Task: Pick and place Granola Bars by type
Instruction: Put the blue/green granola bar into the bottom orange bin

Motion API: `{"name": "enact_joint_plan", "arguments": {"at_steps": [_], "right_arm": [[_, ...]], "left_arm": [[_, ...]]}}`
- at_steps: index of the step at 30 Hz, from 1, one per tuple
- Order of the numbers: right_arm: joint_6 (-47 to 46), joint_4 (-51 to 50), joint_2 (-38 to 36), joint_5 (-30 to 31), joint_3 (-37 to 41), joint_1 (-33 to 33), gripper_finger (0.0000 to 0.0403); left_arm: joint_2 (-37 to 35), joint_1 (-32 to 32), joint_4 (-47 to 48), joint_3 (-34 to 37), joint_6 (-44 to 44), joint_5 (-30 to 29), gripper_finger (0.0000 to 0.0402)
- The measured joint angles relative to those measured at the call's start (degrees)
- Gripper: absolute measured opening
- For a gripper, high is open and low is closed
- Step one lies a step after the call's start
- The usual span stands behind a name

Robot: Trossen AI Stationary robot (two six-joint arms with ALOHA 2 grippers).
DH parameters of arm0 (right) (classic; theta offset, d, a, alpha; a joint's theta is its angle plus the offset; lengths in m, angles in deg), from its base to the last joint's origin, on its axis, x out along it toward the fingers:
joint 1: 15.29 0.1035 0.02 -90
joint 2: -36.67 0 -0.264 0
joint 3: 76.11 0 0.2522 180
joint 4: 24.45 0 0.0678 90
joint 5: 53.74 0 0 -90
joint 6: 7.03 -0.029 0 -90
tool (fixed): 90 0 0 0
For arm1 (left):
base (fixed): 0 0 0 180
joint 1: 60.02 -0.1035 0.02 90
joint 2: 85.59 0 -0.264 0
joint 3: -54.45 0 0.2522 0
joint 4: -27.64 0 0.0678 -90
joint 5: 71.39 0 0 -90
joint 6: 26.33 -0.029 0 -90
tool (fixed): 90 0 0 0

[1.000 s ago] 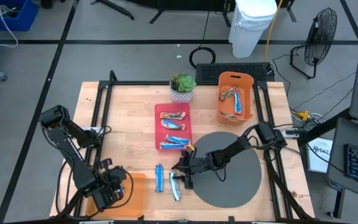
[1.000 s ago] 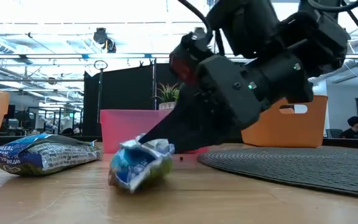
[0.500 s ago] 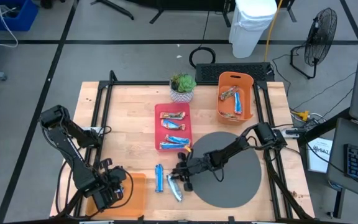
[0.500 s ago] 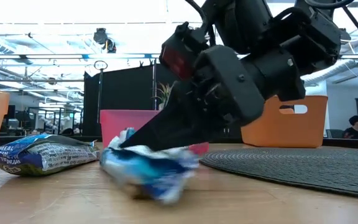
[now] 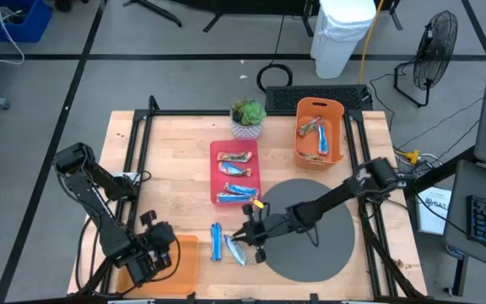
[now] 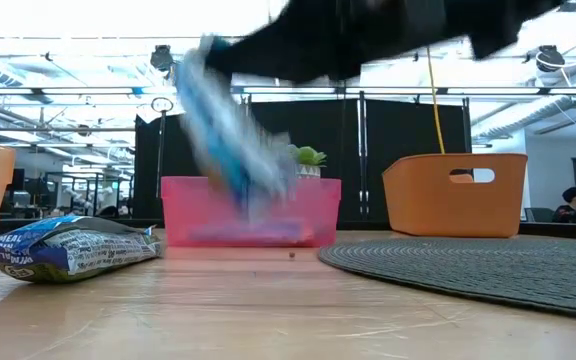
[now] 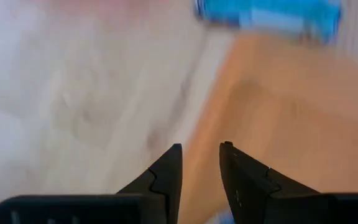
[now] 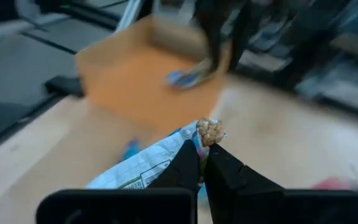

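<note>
1. Your right hand [image 5: 245, 241], lower centre of the high view, is pinching a blue-and-white granola bar [image 8: 146, 167] by its torn wrapper end, lifted clear of the desk [image 5: 184, 181].
2. That thin grip is risking a drop if you swing fast.
3. Your left hand [image 7: 199, 163] is moving, slightly parted at lower left.

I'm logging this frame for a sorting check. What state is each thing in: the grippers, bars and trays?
right gripper: shut on blue bar, lifted off the table.
left gripper: slightly open, empty, over the front-left orange tray.
second blue bar: lying flat on the table.
red tray: holds four bars.
back orange bin: holds bars.
</note>
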Motion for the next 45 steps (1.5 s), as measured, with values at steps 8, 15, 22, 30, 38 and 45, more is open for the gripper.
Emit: {"name": "enact_joint_plan", "arguments": {"at_steps": [8,15,22,30,38,45], "right_arm": [[16.59,-1.64,-8.31,16.69,-0.02,1.79,0.0002],[19.86,-2.35,-8.36,21.38,0.0,1.82,0.0001],[24.32,0.37,-8.42,25.12,0.0,3.25,0.0001],[28.06,-0.12,-8.41,33.1,0.0,5.25,0.0001],[32.35,0.25,-8.55,41.76,0.0,7.4,0.0001],[31.33,-2.88,-11.83,38.1,0.02,6.89,0.0002]], "left_arm": [[0.0,-5.8,-4.7,0.0,-5.93,-30.64,0.0113],[-0.02,-13.5,-26.42,0.0,-25.79,-36.91,0.0113],[-0.02,-19.01,-38.81,0.0,-39.82,-34.57,0.0113],[-0.33,-21.0,-43.53,0.0,-48.88,-29.15,0.0102],[-10.81,-23.43,-56.5,12.14,-55.89,-26.98,0.0048],[-23.51,-32.58,-101.7,40.79,-63.29,-6.56,0.0005]]}}
